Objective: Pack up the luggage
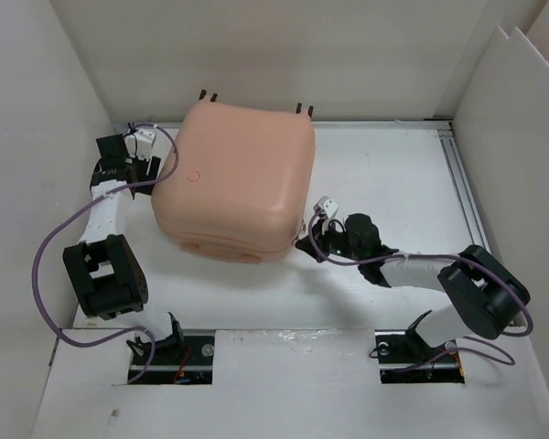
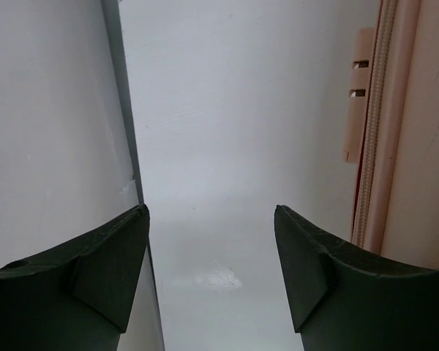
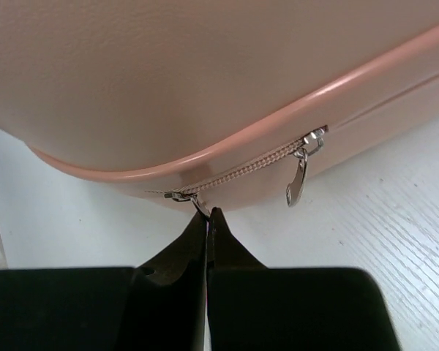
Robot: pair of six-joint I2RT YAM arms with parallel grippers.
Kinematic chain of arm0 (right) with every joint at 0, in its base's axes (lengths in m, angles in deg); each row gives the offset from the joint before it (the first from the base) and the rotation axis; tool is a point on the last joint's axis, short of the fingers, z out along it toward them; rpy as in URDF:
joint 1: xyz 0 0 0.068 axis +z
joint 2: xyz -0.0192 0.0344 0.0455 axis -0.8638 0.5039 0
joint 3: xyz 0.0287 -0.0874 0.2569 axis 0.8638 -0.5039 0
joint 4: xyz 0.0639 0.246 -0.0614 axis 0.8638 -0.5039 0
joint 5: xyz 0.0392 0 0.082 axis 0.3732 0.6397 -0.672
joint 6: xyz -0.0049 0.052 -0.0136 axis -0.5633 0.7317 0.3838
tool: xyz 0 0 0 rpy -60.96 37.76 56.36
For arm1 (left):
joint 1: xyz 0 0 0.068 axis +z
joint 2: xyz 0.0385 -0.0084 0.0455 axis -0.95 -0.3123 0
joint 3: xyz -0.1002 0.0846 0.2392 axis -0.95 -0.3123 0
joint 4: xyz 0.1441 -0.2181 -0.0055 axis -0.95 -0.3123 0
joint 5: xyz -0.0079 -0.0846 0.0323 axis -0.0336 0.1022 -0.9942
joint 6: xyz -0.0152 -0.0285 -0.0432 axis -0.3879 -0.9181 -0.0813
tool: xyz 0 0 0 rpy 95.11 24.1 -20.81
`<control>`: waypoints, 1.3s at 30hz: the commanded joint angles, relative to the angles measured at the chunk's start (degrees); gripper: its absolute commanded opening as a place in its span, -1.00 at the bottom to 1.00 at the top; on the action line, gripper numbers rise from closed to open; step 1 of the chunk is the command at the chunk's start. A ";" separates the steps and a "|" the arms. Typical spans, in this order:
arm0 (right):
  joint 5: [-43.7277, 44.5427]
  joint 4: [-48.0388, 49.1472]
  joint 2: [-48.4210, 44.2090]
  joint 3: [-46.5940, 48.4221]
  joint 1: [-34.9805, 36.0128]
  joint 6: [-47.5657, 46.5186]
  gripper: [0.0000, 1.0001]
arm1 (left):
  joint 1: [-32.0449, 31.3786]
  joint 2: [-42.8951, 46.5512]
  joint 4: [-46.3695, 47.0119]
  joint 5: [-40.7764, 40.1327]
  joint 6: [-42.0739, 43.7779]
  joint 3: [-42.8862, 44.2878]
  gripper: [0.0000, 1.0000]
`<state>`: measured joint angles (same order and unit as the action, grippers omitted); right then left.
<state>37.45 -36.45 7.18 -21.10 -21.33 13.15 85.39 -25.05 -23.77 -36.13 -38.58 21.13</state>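
— What is seen all around?
— A white table (image 1: 375, 183) is seen, shut in by white walls (image 1: 37, 110).
— How are the jaws of the right gripper (image 3: 208, 212) held?
— They are pressed together. A small metal zipper pull (image 3: 197, 202) is pinched at their tips, and most of it is hidden by them.
— And the left gripper (image 2: 211, 212)?
— Its jaws are spread apart. Nothing is held between them; only bare table is seen there.
— Where is the luggage (image 1: 238, 178) found?
— It is laid flat at the back left of the table, closed, between the two grippers. Its inside is hidden. A second pull (image 3: 298, 183) is seen hanging from the zipper. Small black bits (image 1: 208, 95) at the far edge are too small to be made out.
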 commanded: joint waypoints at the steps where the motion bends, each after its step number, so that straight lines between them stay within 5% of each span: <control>1: 10.70 1.95 -1.01 2.20 -2.99 2.55 -1.00 | -4.71 1.35 -11.34 9.00 -3.16 -0.36 0.33; 7: 16.15 -0.06 -3.29 2.90 -3.61 5.72 -1.00 | -4.71 2.41 -11.34 8.39 -2.64 -1.50 0.33; 11: 25.80 -10.07 -5.84 6.85 -2.91 4.93 -1.00 | -4.71 3.55 -11.95 7.86 -1.15 -1.50 0.33; 15: 18.40 -10.88 -4.89 9.05 -2.91 0.28 -1.00 | -4.71 13.97 -13.79 11.27 5.69 -2.12 0.13; 19: 14.05 -10.01 -2.08 11.17 -2.91 -0.26 -1.00 | -4.71 25.40 -28.70 23.39 21.76 5.68 0.00; 22: 13.52 -7.98 -0.85 11.17 -2.91 1.15 -1.00 | -12.15 27.64 -45.66 25.79 31.63 9.56 -0.04; 26: 13.52 -7.37 0.48 11.17 -2.29 2.29 -1.00 | -29.54 31.14 -49.84 23.95 24.00 -2.26 -0.04; 30: 13.52 -7.36 1.71 11.17 -2.29 2.29 -1.00 | -43.61 31.25 -45.72 21.40 20.48 -10.72 -0.04; 39: 15.19 -7.36 1.19 9.50 -2.29 2.29 -1.00 | -51.19 31.15 -24.18 5.85 14.60 -20.74 0.39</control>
<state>51.61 -49.52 7.46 -12.95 -24.08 14.00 35.03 4.76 -57.16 -24.94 -21.19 1.79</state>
